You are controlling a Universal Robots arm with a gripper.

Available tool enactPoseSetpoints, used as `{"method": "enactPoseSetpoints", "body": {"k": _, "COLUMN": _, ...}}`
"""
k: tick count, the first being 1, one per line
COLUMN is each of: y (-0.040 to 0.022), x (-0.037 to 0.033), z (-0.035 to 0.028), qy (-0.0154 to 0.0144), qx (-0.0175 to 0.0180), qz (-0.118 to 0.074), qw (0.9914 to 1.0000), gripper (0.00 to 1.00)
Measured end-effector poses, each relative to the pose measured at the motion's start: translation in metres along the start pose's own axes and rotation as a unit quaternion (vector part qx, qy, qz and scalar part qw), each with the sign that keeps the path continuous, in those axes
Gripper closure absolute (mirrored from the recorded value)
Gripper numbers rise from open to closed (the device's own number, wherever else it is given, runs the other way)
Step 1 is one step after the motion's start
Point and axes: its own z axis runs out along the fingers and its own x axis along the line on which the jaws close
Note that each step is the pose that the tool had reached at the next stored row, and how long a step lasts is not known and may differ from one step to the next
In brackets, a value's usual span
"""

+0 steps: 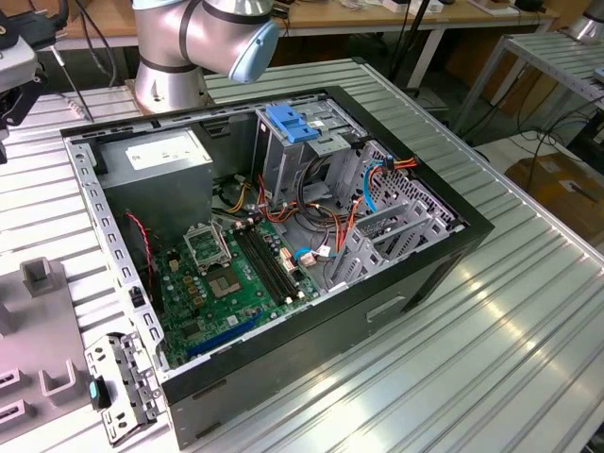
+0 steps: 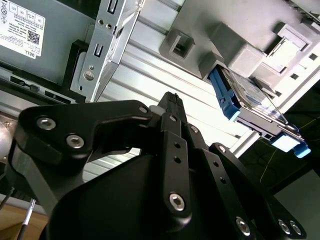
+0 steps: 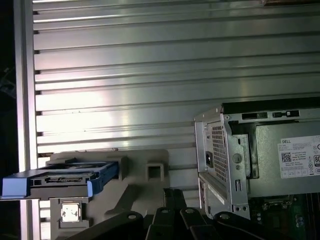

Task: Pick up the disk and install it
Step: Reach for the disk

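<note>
**Disk in its holder, apart from my gripper**

The disk (image 3: 55,178) stands upright in a grey holder (image 3: 145,175) on the ridged metal table (image 3: 150,75). Blue rails run along its edges and its connector edge faces the first wrist view. In the second wrist view the disk (image 2: 248,97) shows its pale label, too small to read.

My gripper (image 2: 172,106) hangs above the table, well apart from the disk and not touching it. It is shut.

Beside the holder stands the open computer case (image 3: 220,150). Its grey power supply box (image 1: 156,156) carries a white sticker (image 3: 300,157) with black print and a square code.

In the exterior view a blue tab (image 1: 288,123) tops a grey cage (image 1: 283,175) above the green motherboard (image 1: 236,278).
</note>
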Motion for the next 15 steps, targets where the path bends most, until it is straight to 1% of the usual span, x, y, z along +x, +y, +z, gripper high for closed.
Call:
{"method": "enactPoseSetpoints", "body": {"k": 1, "y": -0.0001, "x": 0.0010, "z": 0.0000, "qy": 0.0001, "qx": 0.0000, "qz": -0.002, "qw": 1.00000, "gripper": 0.89}}
{"method": "enactPoseSetpoints", "body": {"k": 3, "y": -0.0004, "x": 0.0065, "z": -0.0001, "qy": 0.0003, "qx": 0.0000, "qz": -0.005, "qw": 0.99999, "gripper": 0.89}}
{"method": "enactPoseSetpoints", "body": {"k": 6, "y": -0.0012, "x": 0.0163, "z": 0.0000, "qy": 0.0002, "qx": -0.0001, "qz": -0.006, "qw": 0.99998, "gripper": 0.89}}
{"method": "enactPoseSetpoints", "body": {"k": 7, "y": -0.0016, "x": 0.0218, "z": -0.0001, "qy": 0.0003, "qx": 0.0000, "qz": -0.006, "qw": 0.99998, "gripper": 0.89}}
{"method": "enactPoseSetpoints", "body": {"k": 8, "y": -0.0018, "x": 0.0255, "z": -0.0001, "qy": 0.0003, "qx": 0.0000, "qz": -0.006, "qw": 0.99998, "gripper": 0.89}}
{"method": "enactPoseSetpoints", "body": {"k": 11, "y": -0.0024, "x": 0.0342, "z": -0.0001, "qy": 0.0003, "qx": 0.0000, "qz": -0.006, "qw": 0.99998, "gripper": 0.89}}
{"method": "enactPoseSetpoints", "body": {"k": 14, "y": -0.0029, "x": 0.0409, "z": -0.0002, "qy": 0.0004, "qx": 0.0000, "qz": -0.006, "qw": 0.99998, "gripper": 0.89}}
{"method": "enactPoseSetpoints", "body": {"k": 15, "y": -0.0031, "x": 0.0444, "z": -0.0002, "qy": 0.0004, "qx": 0.0000, "qz": -0.006, "qw": 0.99998, "gripper": 0.89}}
